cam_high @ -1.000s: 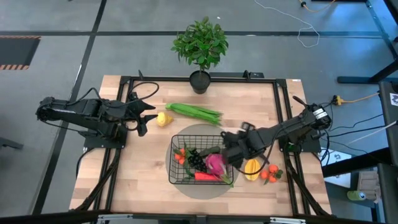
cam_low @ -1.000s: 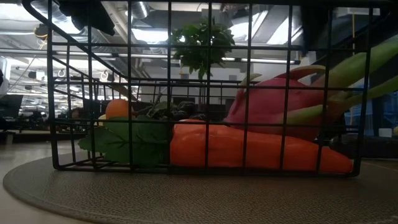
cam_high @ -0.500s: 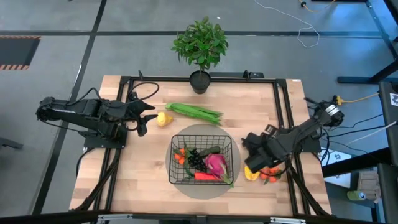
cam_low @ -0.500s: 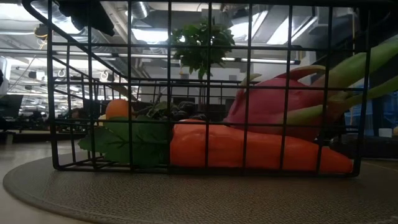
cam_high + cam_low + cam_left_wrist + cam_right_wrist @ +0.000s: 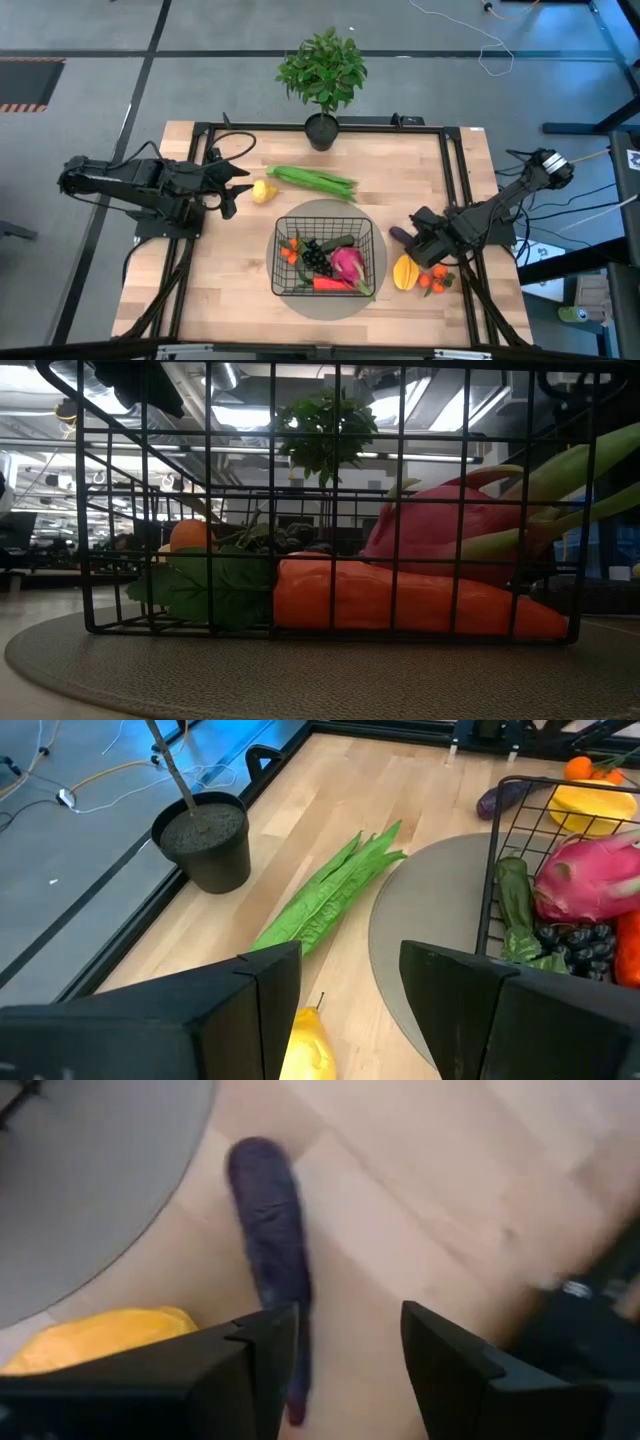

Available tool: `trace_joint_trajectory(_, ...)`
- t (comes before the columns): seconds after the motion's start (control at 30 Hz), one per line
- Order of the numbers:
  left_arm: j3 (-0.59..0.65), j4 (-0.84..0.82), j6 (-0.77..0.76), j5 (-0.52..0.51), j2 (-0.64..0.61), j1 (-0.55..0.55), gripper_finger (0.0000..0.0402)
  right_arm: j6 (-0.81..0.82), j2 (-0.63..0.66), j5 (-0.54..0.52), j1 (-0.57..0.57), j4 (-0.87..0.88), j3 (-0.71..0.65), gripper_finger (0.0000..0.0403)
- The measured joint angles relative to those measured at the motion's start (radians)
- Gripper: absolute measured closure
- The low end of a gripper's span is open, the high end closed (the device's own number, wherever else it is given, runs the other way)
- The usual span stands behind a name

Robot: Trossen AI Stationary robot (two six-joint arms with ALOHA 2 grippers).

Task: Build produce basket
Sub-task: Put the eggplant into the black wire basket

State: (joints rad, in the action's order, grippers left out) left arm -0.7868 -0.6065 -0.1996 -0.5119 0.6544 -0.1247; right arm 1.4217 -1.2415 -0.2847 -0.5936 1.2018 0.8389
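The basket sits on a round grey mat at the middle of the worktop, its long sides running left to right across the high view; inside lie an orange-red carrot-like piece along the near wall with its long axis parallel to that wall, a pink-purple fruit with green tips toward the right, black grapes in the middle, a dark green cucumber by the far wall, and small orange tomatoes at the left end; the long green beans lie on bare wood beyond the mat, their long axis slanting from upper left to lower right in the high view; the yellow lemon rests just off their left end; the purple eggplant lies on the wood right of the mat, near the yellow-orange mango, with more orange tomatoes beside the mango; the right tool hovers over the eggplant, fingers apart and gripping nothing; the left tool waits near the lemon at the left side, fingers apart and empty; a potted plant stands at the far edge; no writing can be read.
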Motion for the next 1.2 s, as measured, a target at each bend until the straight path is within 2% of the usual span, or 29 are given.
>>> trace_joint_trajectory(0.2,0.0,0.0,0.0,0.0,0.0,0.0,0.0241,-0.069,0.014,-0.009,0.003,-0.222,-0.114,0.0235)
trace_joint_trajectory(0.4,0.0,0.0,0.0,0.0,0.0,0.0,0.0241,-0.068,0.01,-0.04,0.003,-0.292,-0.221,0.0235)
trace_joint_trajectory(0.5,0.0,-0.001,0.01,-0.001,0.0,0.0,0.0241,-0.072,0.014,-0.089,0.003,-0.418,-0.287,0.0235)
trace_joint_trajectory(0.63,0.0,-0.001,0.027,-0.001,0.0,0.0,0.0241,-0.094,0.015,-0.083,0.002,-0.567,-0.334,0.0235)
trace_joint_trajectory(0.73,0.0,-0.001,0.027,-0.001,0.0,0.0,0.0241,-0.14,0.006,-0.08,0.003,-0.51,-0.339,0.0235)
trace_joint_trajectory(0.83,0.0,-0.002,0.027,-0.001,0.0,0.0,0.0241,-0.173,0.012,-0.149,0.017,-0.558,-0.299,0.0235)
trace_joint_trajectory(1.07,0.0,-0.002,0.027,-0.001,0.0,0.0,0.0241,-0.2,0.01,-0.106,0.078,-0.548,-0.285,0.0235)
trace_joint_trajectory(1.2,0.0,-0.002,0.027,-0.001,0.0,0.0,0.0241,-0.205,0.011,-0.134,0.11,-0.557,-0.284,0.0235)
